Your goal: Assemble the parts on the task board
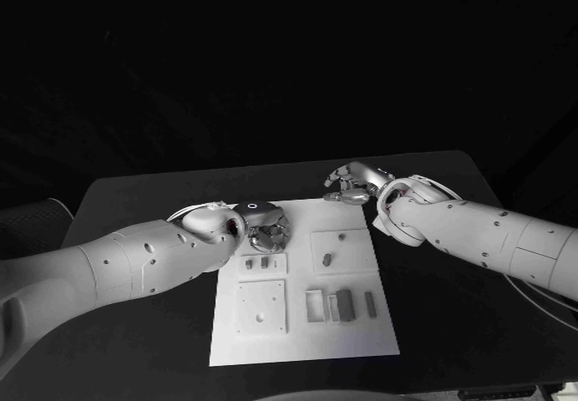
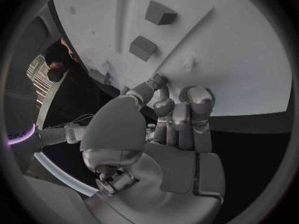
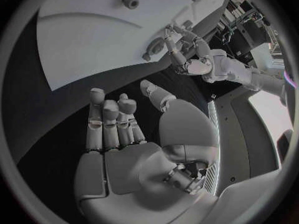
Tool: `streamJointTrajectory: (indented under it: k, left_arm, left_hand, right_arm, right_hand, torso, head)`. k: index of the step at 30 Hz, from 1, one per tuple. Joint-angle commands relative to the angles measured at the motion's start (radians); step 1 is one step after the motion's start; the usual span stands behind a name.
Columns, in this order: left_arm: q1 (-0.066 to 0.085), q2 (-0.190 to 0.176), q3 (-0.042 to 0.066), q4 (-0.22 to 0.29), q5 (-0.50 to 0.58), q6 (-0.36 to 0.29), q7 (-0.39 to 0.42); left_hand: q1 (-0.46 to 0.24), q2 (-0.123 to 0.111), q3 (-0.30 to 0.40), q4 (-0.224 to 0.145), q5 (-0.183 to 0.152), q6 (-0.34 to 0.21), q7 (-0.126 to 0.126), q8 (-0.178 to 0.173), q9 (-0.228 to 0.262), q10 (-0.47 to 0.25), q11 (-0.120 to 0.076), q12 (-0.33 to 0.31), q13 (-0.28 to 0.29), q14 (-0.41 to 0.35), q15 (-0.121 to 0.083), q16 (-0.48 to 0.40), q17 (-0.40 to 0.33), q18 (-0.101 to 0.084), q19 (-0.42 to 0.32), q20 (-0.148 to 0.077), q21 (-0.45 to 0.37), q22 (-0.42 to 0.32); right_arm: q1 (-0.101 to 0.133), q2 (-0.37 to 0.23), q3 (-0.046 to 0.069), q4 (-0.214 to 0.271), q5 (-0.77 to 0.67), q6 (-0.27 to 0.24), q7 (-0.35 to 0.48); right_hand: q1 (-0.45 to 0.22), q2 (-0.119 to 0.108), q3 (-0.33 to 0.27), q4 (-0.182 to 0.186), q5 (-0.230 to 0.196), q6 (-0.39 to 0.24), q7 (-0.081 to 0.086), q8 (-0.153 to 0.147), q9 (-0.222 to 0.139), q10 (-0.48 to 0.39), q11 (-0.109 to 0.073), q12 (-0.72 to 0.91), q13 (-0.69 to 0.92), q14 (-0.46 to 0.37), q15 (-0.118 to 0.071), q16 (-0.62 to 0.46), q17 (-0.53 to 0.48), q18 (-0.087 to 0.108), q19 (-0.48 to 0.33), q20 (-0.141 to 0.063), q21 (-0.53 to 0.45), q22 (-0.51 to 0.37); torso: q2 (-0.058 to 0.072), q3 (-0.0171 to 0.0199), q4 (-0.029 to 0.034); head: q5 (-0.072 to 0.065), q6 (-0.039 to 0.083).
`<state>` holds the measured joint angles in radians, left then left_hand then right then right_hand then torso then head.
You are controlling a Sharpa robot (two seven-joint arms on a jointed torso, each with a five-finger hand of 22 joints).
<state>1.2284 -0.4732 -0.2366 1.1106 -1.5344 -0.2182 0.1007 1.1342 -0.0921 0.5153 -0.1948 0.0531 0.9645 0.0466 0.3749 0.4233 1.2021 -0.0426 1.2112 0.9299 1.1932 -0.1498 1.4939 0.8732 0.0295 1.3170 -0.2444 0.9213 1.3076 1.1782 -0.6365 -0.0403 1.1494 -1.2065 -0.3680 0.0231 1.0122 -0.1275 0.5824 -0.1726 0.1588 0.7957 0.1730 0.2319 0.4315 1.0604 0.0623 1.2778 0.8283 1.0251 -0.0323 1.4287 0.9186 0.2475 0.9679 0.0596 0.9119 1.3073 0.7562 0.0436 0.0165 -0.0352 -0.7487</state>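
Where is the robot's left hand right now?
In the head view, the silver left robot hand hovers over the far left corner of the white task board, just beyond two small grey parts.

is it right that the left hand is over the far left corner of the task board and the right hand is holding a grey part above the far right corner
Not quite. The right hand holds nothing: the right wrist view shows its fingers apart and the palm bare. The rest stands: in the head view the left hand is over the far left corner of the task board, and the right hand is at its far right corner.
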Motion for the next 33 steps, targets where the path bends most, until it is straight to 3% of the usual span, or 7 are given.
streamJointTrajectory:
  k: [1,7,18,33]
  left_arm:
    - [0.000,0.001,0.000,0.000,0.006,-0.001,0.004]
    - [0.000,0.002,0.000,-0.004,0.007,-0.001,-0.002]
    - [0.000,0.000,0.000,-0.008,0.012,0.005,-0.007]
    - [0.000,-0.001,0.000,-0.008,0.012,0.000,-0.009]
  left_hand:
    - [-0.010,-0.004,0.001,-0.005,0.001,0.022,0.032,-0.005,-0.002,-0.008,0.007,0.005,0.001,-0.003,0.006,-0.007,-0.001,0.101,-0.005,0.002,0.007,0.019]
    - [-0.013,-0.010,0.000,-0.005,0.000,0.015,0.035,-0.013,-0.006,-0.008,0.010,0.004,0.001,-0.003,0.008,-0.009,0.000,0.103,-0.005,0.004,0.007,0.018]
    - [-0.024,-0.052,-0.006,0.004,0.000,-0.012,0.041,-0.035,-0.015,-0.004,0.016,-0.001,-0.003,0.001,0.014,-0.015,0.004,0.110,-0.002,0.010,0.005,0.014]
    - [-0.019,-0.051,-0.002,0.007,0.000,-0.012,0.041,-0.037,-0.015,-0.003,0.016,-0.002,-0.003,0.003,0.014,-0.017,0.005,0.112,-0.001,0.011,0.004,0.013]
  right_arm:
    - [0.000,0.000,0.000,0.003,0.000,-0.001,0.013]
    - [0.000,0.000,0.000,0.003,0.000,-0.001,0.013]
    - [0.000,0.001,0.000,0.001,0.000,0.001,0.013]
    - [0.000,0.001,0.000,0.000,0.001,0.001,0.013]
  right_hand:
    - [0.001,0.008,-0.001,-0.003,0.007,0.000,0.006,0.006,-0.002,-0.006,0.003,0.006,-0.001,-0.001,-0.007,0.006,-0.002,0.014,-0.001,-0.004,-0.003,0.008]
    - [0.001,0.008,-0.001,-0.003,0.007,0.000,0.006,0.006,-0.002,-0.006,0.003,0.006,-0.001,-0.001,-0.007,0.006,-0.002,0.014,-0.001,-0.004,-0.003,0.008]
    - [0.000,0.008,-0.001,-0.003,0.007,0.000,0.006,0.006,-0.002,-0.006,0.003,0.007,-0.001,-0.001,-0.007,0.006,-0.002,0.014,-0.001,-0.004,-0.003,0.008]
    - [0.000,0.008,-0.001,-0.003,0.007,0.000,0.006,0.006,-0.002,-0.006,0.003,0.007,-0.001,-0.001,-0.007,0.006,-0.002,0.014,-0.001,-0.004,-0.003,0.008]
  torso:
    - [0.000,-0.0001,-0.0001]
    - [0.000,0.0000,0.0002]
    - [0.000,-0.0002,0.0001]
    - [0.000,0.0002,-0.0002]
  head:
    - [-0.001,-0.006]
    - [0.001,-0.002]
    - [0.001,-0.004]
    - [-0.004,-0.002]
